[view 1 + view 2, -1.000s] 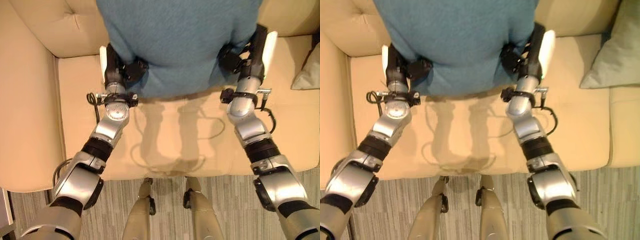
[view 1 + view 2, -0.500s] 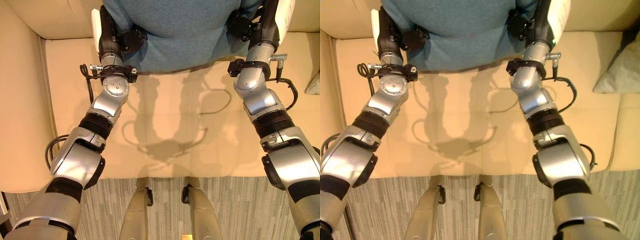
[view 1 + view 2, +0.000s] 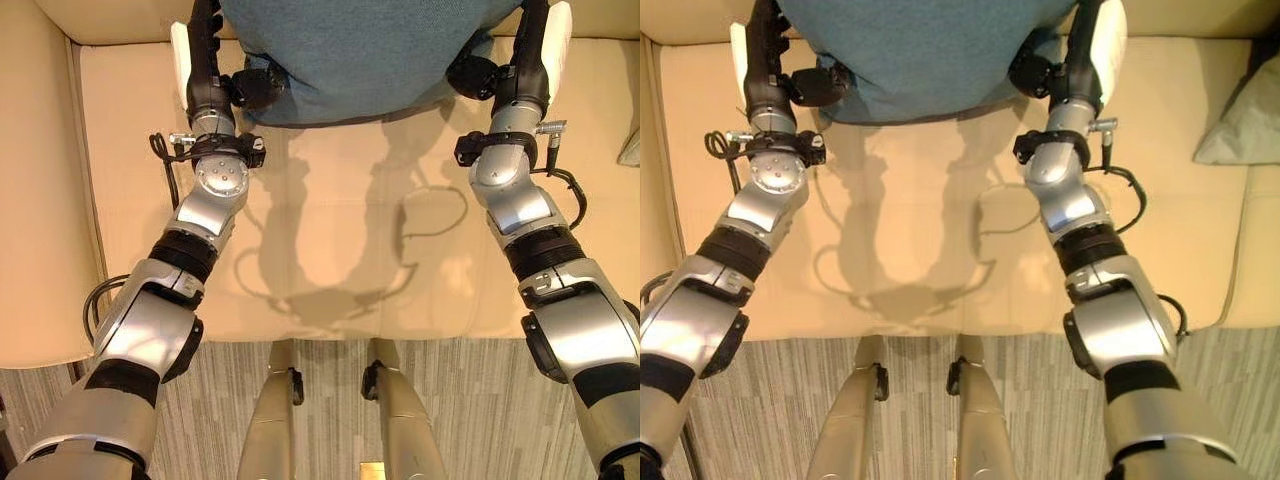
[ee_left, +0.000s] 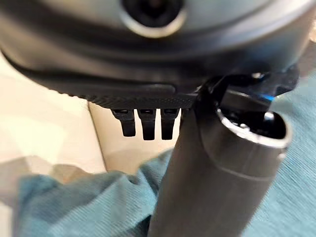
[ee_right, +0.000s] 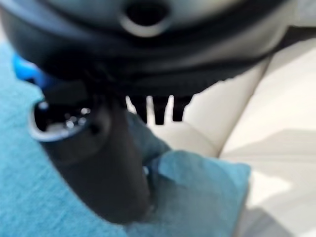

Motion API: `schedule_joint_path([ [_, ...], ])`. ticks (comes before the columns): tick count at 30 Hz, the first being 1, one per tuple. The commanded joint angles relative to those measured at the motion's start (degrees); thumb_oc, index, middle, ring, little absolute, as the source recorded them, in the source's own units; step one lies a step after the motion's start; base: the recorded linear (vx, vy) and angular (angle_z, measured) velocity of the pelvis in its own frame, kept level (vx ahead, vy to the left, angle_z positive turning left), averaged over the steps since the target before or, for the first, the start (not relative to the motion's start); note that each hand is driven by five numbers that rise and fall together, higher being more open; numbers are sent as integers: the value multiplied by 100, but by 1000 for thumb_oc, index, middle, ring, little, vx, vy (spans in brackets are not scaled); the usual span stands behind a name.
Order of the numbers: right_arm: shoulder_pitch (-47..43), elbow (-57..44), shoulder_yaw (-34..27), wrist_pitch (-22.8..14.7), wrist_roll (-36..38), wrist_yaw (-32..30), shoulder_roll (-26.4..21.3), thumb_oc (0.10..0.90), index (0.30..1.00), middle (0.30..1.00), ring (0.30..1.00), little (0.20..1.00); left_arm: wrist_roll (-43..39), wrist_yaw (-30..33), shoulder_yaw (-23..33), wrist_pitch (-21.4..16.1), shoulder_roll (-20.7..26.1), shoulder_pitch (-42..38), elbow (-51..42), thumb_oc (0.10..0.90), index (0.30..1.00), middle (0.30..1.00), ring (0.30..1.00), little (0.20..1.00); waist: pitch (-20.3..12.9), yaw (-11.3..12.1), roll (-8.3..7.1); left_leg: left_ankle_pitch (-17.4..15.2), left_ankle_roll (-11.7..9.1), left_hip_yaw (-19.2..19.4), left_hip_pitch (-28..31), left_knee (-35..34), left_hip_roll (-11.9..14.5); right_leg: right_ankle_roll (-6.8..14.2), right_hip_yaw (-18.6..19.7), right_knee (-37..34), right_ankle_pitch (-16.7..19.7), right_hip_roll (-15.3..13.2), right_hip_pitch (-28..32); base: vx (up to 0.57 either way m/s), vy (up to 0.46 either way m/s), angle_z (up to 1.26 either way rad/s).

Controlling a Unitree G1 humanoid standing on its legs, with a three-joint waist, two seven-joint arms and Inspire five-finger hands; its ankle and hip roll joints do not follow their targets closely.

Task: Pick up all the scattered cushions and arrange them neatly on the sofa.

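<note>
A large blue cushion (image 3: 360, 50) rests on the beige sofa seat (image 3: 330, 220), close to the backrest, casting a shadow on the seat. My left hand (image 3: 205, 70) has opened at its left edge, the dark thumb (image 3: 258, 88) lying over the fabric. On the opposite edge my right hand (image 3: 525, 60) has opened the same way, with its thumb (image 3: 470, 75) on top. In the left wrist view the thumb (image 4: 217, 163) lies over blue cloth (image 4: 89, 207). The right wrist view shows that thumb (image 5: 98, 163) over a cushion corner (image 5: 197, 187).
A pale grey-green cushion (image 3: 1240, 130) leans at the right end of the sofa. The sofa's left armrest (image 3: 40, 200) runs along the left side. Grey striped carpet (image 3: 470, 420) lies in front of the seat edge.
Both arms have reached further toward the sofa back, carrying the blue cushion with them. The camera has shifted as well, so more carpet shows.
</note>
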Motion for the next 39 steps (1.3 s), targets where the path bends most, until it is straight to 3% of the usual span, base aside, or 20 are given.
schedule_joint_path([
  [1, 874, -109, -121, -390, 50, 140, -33, 800, 900, 900, 900, 900, 255, -87, 302, -477, 173, 778, 82, 800, 900, 900, 900, 900, -1455, 97, -341, -821, -295, 93, 672, 15, -226, 636, 18, -118, -609, -53, 550, 0, 0, 0],
  [7, 1805, -528, -573, -395, 83, 440, -519, 800, 900, 900, 900, 900, 210, -308, 794, -473, 510, 1706, -230, 800, 900, 900, 900, 900, -1577, 68, -382, -901, -310, 118, 950, 15, -205, 622, -53, -118, -659, -74, 848, 15, -21, 4],
  [11, 3037, -1066, -1095, -431, 69, 774, -677, 800, 900, 900, 900, 900, 263, -520, 1310, -448, 613, 2837, -793, 800, 900, 900, 900, 900, -1706, 52, -434, -993, -317, 157, 1312, 15, -167, 605, -106, -118, -743, -67, 1238, 31, -22, 7],
  [14, 4220, -1452, -1574, -433, 63, 1074, -437, 800, 900, 900, 900, 900, 342, -721, 1753, -414, 415, 3993, -1355, 800, 900, 900, 900, 900, -1778, 55, -468, -1075, -319, 207, 1731, 15, -102, 588, -149, -118, -828, -65, 1686, 35, -22, 2],
  [15, 4239, -1466, -1577, -427, 60, 1074, -435, 800, 900, 900, 900, 900, 345, -720, 1754, -408, 414, 4012, -1370, 800, 900, 900, 900, 900, -1774, 58, -469, -1078, -319, 209, 1747, 15, -101, 588, -148, -118, -830, -65, 1701, 39, -15, -6],
  [19, 5401, -1729, -2033, -394, -28, 1405, 7, 800, 900, 900, 900, 900, 417, -1054, 2291, -308, 82, 5416, -1794, 800, 900, 900, 900, 900, -1810, 70, -472, -1147, -268, 304, 2427, 15, -11, 563, -193, -118, -996, -31, 2412, 51, -17, -16],
  [23, 5917, -1751, -2167, -352, -116, 1561, 238, 800, 900, 900, 900, 900, 424, -1215, 2500, -232, -160, 6091, -1879, 800, 900, 900, 900, 900, -1783, 96, -441, -1221, -230, 353, 2911, 15, 31, 531, -220, -118, -1128, 5, 2856, 55, -16, -6],
  [27, 6757, -1376, -2154, -310, -267, 1905, 755, 800, 900, 900, 900, 900, 756, -1664, 2520, 79, -587, 7112, -1317, 800, 900, 900, 900, 900, -1732, 124, -398, -1378, -154, 464, 3721, 15, 69, 477, -226, -118, -1331, 101, 3688, 24, -32, 0],
  [39, 7276, -107, -1753, -338, -392, 2202, 1182, 800, 900, 900, 900, 900, 1636, -1980, 2087, 363, -863, 7366, 708, 800, 900, 900, 900, 900, -1570, 58, -385, -1505, -139, 401, 4378, 15, 179, 328, -178, -118, -1584, 284, 4455, -4, -40, 1],
])
